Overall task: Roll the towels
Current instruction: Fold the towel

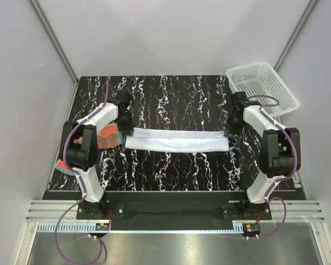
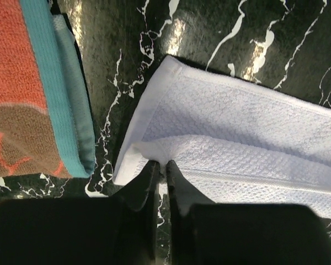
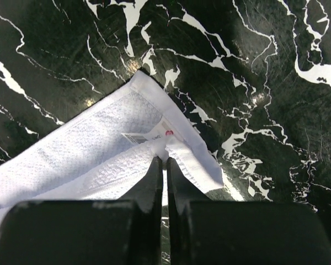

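Note:
The white towel [image 1: 176,142] lies folded into a long strip across the middle of the black marble table, stretched between both arms. My left gripper [image 1: 127,130] is at its left end and, in the left wrist view, the left gripper [image 2: 162,164] pinches a fold of the white towel [image 2: 237,132] between nearly closed tips. At the right end my right gripper [image 1: 230,131] is shut on the cloth; the right wrist view shows the right gripper [image 3: 165,159] nipping the white towel [image 3: 83,160] by its label. The orange-red towel [image 1: 107,137] with teal edging [image 2: 49,83] lies left of the white one, partly under the left arm.
A white mesh basket [image 1: 262,88] stands tilted at the back right corner, just behind the right arm. Grey walls close the table in on the left, back and right. The arm bases sit on a rail at the near edge.

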`<state>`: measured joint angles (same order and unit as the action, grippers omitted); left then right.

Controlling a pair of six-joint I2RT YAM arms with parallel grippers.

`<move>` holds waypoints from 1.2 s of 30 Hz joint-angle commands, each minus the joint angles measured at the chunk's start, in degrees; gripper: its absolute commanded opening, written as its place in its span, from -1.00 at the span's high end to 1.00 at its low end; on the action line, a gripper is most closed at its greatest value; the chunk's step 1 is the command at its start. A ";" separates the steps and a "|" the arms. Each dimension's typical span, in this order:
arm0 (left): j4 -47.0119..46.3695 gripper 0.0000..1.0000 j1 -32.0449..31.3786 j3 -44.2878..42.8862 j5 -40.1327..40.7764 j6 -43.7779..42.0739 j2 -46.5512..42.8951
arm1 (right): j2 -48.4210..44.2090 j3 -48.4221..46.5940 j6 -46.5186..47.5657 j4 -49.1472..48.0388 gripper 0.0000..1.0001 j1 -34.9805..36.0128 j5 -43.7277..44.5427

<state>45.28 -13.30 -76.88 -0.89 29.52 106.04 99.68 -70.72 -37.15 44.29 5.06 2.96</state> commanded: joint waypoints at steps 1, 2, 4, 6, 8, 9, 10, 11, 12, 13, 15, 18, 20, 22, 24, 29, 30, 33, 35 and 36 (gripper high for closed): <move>-0.63 0.72 0.99 -2.83 0.53 -0.69 0.75 | 1.65 -2.58 0.85 -1.58 1.00 -1.02 1.43; -0.80 0.67 1.00 -2.92 0.53 -0.69 1.01 | 2.09 -2.84 0.93 -1.58 1.00 -1.19 1.35; -0.98 0.47 1.26 -3.79 0.53 -0.86 1.54 | 3.32 -3.20 0.85 -1.67 1.00 -1.54 0.65; -0.46 0.33 1.43 -4.76 0.71 -1.04 2.77 | 4.12 -3.90 0.85 -1.93 0.93 -1.54 0.21; -0.19 0.28 1.52 -6.78 0.53 -1.22 4.08 | 5.26 -4.78 0.76 -2.02 0.68 -1.63 0.03; 0.42 0.20 1.61 -7.49 0.62 -1.30 4.61 | 5.61 -5.13 0.76 -1.93 0.60 -1.63 0.03; 0.69 0.19 1.61 -8.19 0.80 -1.48 4.96 | 6.05 -5.91 0.76 -1.76 0.31 -1.72 0.11; 1.04 0.19 1.70 -8.98 0.71 -1.48 5.66 | 6.23 -6.36 0.76 -1.67 0.18 -1.81 -0.06; 1.56 0.17 1.87 -10.21 0.71 -1.57 5.93 | 6.32 -6.71 0.93 -1.41 0.03 -1.72 -0.24; 1.66 0.11 1.96 -10.83 0.71 -1.66 6.11 | 6.32 -7.15 0.85 -1.14 -0.11 -1.72 -0.06; 2.09 -0.04 1.96 -12.06 0.71 -2.01 6.11 | 5.88 -8.38 1.02 -0.17 -0.45 -1.72 0.38; 2.27 -0.33 2.05 -12.68 0.80 -2.62 5.06 | 4.39 -9.87 1.20 1.49 -0.64 -1.81 1.96; 2.27 -0.51 2.05 -12.77 0.71 -3.06 3.40 | 2.98 -11.19 1.64 2.46 -0.66 -1.81 3.27; 2.27 -0.58 1.96 -11.81 2.29 -3.32 1.90 | 1.06 -11.90 2.16 3.69 -0.68 -1.72 4.33; 1.57 -0.62 1.88 -10.75 2.82 -3.85 -1.44 | -0.53 -11.81 2.86 4.92 -0.69 -1.72 5.29; -0.62 -0.63 -0.05 -1.72 4.92 -6.57 -11.70 | -9.31 -4.09 3.48 4.40 -0.68 -1.72 4.25; -1.32 -0.63 -1.02 -0.13 5.45 -7.10 -13.30 | -10.89 -2.25 3.31 3.27 -0.67 -1.81 3.20; -2.12 -0.63 -2.16 6.10 6.42 -8.51 -18.49 | -16.08 4.96 2.96 0.20 -0.54 -1.72 -1.02; -2.65 -0.62 -2.34 9.02 6.42 -9.13 -21.56 | -18.20 9.08 2.34 -0.96 -0.48 -1.72 -2.70; -3.08 -0.62 -2.52 11.38 6.51 -9.39 -22.36 | -18.38 10.06 2.17 -1.31 -0.47 -1.81 -2.87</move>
<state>44.40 -15.62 -70.30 3.51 22.72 86.50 82.32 -64.51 -34.59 45.25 3.57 3.14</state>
